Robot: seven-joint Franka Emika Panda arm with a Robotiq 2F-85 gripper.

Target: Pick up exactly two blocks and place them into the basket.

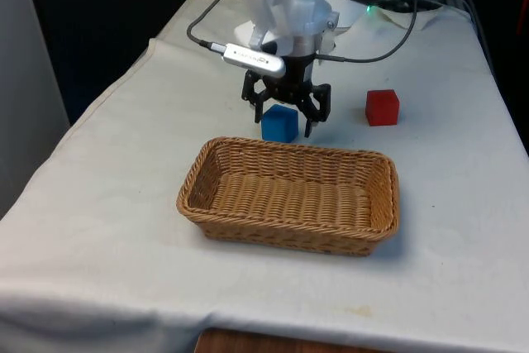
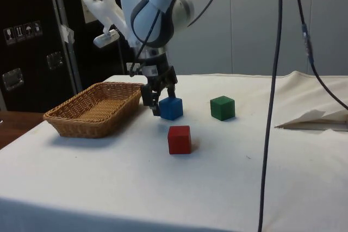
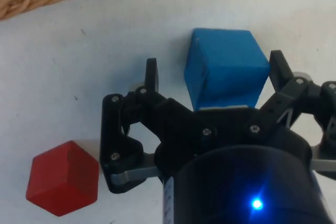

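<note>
- Frontally, the empty basket (image 1: 289,196) sits nearest the camera; a low carry could clip its far rim.
- Just behind, the gripper (image 1: 287,117) straddles the blue block (image 1: 279,123), fingers apart; off-centre closing could twist it.
- Rightward, the red block (image 1: 382,107) waits.

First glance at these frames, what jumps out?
The pincer hangs open around the blue block, one finger on each side, just behind the basket, which holds nothing yet. A red block sits apart on the cloth towards the front view's right, and the side view shows a green block beyond the blue one.
</note>
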